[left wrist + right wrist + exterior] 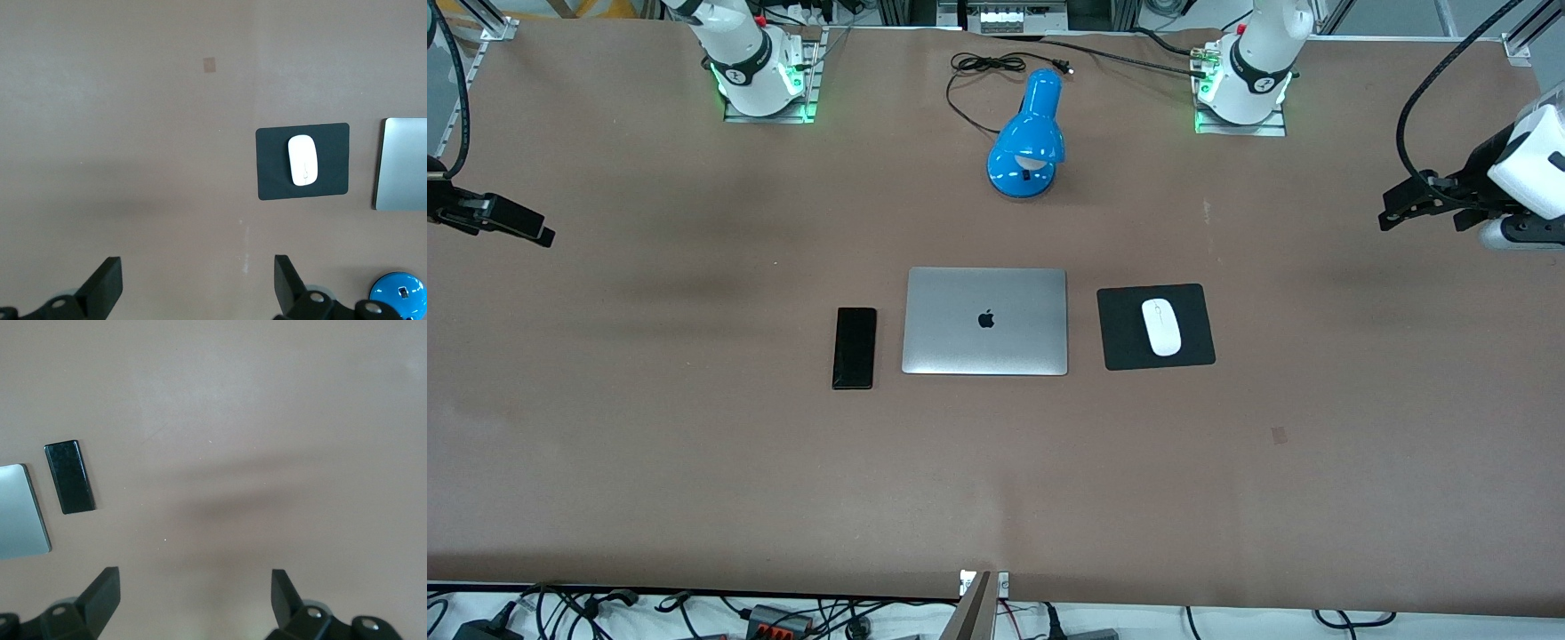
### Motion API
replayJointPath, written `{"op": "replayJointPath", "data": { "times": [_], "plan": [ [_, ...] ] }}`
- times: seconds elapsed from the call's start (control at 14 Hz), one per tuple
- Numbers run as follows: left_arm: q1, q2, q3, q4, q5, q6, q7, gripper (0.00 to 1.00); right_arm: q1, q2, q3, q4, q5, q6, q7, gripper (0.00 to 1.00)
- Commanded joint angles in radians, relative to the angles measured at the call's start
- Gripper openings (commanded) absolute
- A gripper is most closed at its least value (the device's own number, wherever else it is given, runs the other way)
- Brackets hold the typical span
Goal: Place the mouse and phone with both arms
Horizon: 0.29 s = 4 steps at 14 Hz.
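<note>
While both arms are hanging back at the frame edges, the mouse [1161, 326] is lying on the black mouse pad [1116, 342], right of centre in the front view, long axis running toward the camera. The phone [854, 348] is lying flat on the table [694, 444], face up, left of centre, just beside the closed silver laptop [985, 321] but not touching it. Laptop is sitting between phone and pad, lid shut, logo showing. The pad is lying just beside the laptop toward the left arm's end of the table, with a narrow gap between them. A blue desk lamp [1028, 138] is lying in the upper middle, farther from the camera than the laptop, with its black cord [983, 67] trailing toward the top edge.

Left gripper [1400, 210] is hovering at the right edge of the front view, over bare table well apart from the mouse; its fingers [105, 285] are spread wide and holding nothing. Right gripper [520, 229] is hovering at the left edge, over bare table well apart from the phone; its fingers [101, 593] are likewise spread wide and empty.
</note>
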Motion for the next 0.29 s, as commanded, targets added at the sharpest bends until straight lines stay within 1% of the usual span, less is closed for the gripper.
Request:
{"op": "replayJointPath", "data": {
  "times": [0.0, 0.21],
  "plan": [
    [0.0, -0.009, -0.003, -0.004, -0.001, 0.01, 0.009, 1.0, -0.007, 0.006, 0.007, 0.019, 0.001, -0.013, 0.011, 1.0],
    [0.007, -0.009, -0.004, -0.004, -0.001, 0.007, 0.009, 1.0, -0.007, 0.005, 0.006, 0.019, 0.001, -0.016, 0.011, 1.0]
  ]
}}
